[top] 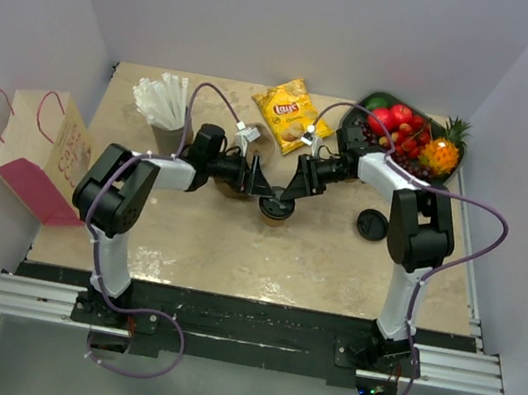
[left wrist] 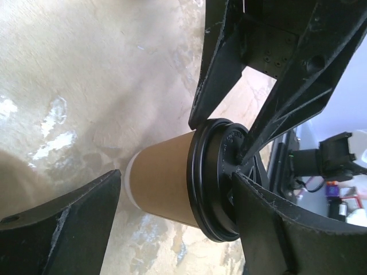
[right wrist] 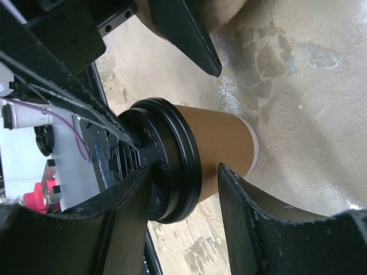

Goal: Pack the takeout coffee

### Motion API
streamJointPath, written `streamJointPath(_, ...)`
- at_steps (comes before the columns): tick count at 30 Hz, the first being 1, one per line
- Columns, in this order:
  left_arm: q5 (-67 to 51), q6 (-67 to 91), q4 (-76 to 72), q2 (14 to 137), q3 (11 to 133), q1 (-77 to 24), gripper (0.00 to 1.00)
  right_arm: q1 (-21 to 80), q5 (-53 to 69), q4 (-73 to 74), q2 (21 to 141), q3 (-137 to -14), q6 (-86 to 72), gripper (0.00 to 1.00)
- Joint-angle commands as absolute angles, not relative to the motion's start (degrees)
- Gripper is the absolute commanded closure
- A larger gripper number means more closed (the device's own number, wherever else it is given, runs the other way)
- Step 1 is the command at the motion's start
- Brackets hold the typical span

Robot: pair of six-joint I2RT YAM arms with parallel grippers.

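Coffee [top: 275,208] upright between both claws. Left claw [left wrist: 176,175] wide, straddling it; right claw [right wrist: 183,171] half-spread on lid [left wrist: 215,177], hold unclear.

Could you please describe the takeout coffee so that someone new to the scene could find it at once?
On the tan table, look at the middle, just in front of the yellow chips bag. There stands the coffee, a small tan paper cup. It alone wears a black lid; the other lid, to its right, lies loose on the table.
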State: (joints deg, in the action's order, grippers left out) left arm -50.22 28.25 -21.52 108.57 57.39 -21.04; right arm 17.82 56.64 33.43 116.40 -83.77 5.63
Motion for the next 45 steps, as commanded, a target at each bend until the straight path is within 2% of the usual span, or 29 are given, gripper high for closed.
streamJointPath(1,-50.6,29.5,-21.6,108.8,57.7,-20.5,0.18,17.3,57.5,33.2,117.0,-82.8,7.0,0.49)
streamJointPath(13,-49.3,20.7,-13.5,104.1,61.1,-16.4,0.18,17.2,57.7,33.4,117.2,-84.2,7.2,0.49)
streamJointPath(23,-48.9,20.5,-14.1,107.9,68.5,-13.4,0.19,17.3,56.8,33.4,116.8,-83.8,7.1,0.49)
streamJointPath(29,-51.2,20.7,-14.8,106.4,68.8,-14.2,0.18,17.3,56.4,33.8,116.8,-84.3,7.4,0.49)
streamJointPath(37,-43.7,11.9,-7.2,108.0,70.5,-12.0,0.18,17.3,56.2,33.7,117.1,-84.6,6.9,0.49)
streamJointPath(45,-45.8,13.4,-9.0,109.5,73.5,-11.2,0.19,17.4,55.8,33.7,116.2,-83.6,7.1,0.49)
